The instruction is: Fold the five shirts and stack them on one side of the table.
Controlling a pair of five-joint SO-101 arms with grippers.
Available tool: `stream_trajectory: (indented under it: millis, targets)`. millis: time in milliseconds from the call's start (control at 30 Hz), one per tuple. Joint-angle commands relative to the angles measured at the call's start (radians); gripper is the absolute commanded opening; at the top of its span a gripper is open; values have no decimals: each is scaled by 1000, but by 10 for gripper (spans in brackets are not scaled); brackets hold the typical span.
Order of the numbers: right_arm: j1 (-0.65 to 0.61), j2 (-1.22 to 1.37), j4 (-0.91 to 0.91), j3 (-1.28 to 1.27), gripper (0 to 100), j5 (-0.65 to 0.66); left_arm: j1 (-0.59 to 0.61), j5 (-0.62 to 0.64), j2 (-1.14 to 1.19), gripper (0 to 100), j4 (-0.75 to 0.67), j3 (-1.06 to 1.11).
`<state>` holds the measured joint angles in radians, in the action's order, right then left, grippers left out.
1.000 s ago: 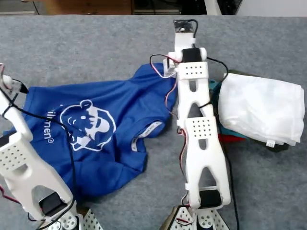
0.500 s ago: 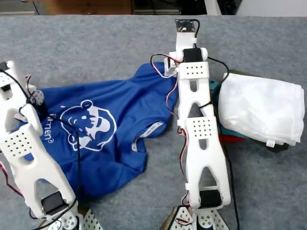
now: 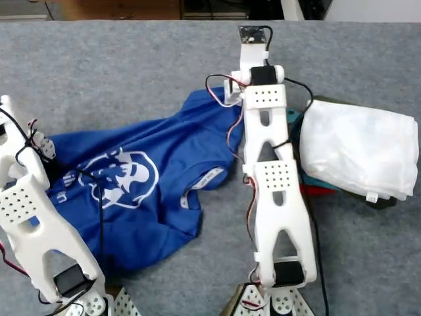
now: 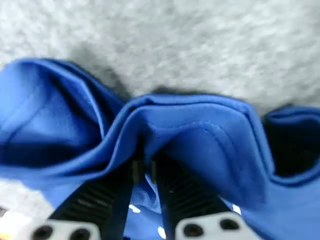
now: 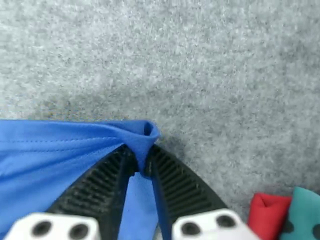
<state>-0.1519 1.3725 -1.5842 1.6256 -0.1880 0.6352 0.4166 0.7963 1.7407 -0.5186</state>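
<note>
A blue shirt (image 3: 151, 191) with a white cartoon print lies crumpled on the grey table, left of centre. My left gripper (image 4: 144, 167) is shut on a fold of its edge at the table's left side, and the cloth bunches up around the black fingers (image 4: 177, 192). My right gripper (image 5: 142, 162) is shut on another corner of the blue shirt (image 5: 60, 150) at the shirt's far right end, by the right arm (image 3: 266, 131). To the right sits a stack of folded shirts (image 3: 358, 148), white on top.
Red (image 5: 267, 212) and teal (image 5: 302, 215) folded shirts peek out under the white one, close beside the right arm. The left arm (image 3: 33, 224) stands over the shirt's left part. Grey table (image 3: 118, 59) stretches bare behind the shirt.
The left arm swung in over the shirt's left edge and closed on it, so the left part of the shirt is bunched and the print is skewed. The right arm has kept still.
</note>
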Motion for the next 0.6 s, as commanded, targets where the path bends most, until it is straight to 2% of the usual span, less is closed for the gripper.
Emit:
stream_trajectory:
  millis: [0, 133, 567]
  targets:
    - [-12, -30, 21, 39, 4, 11, 29, -28, -101, 18, 20, 94]
    - [-13, -30, 20, 39, 4, 11, 32, -91, -125, 18, 20, 198]
    - [-84, -28, 2, 38, 4, 158, 28, -221, -127, 18, 20, 439]
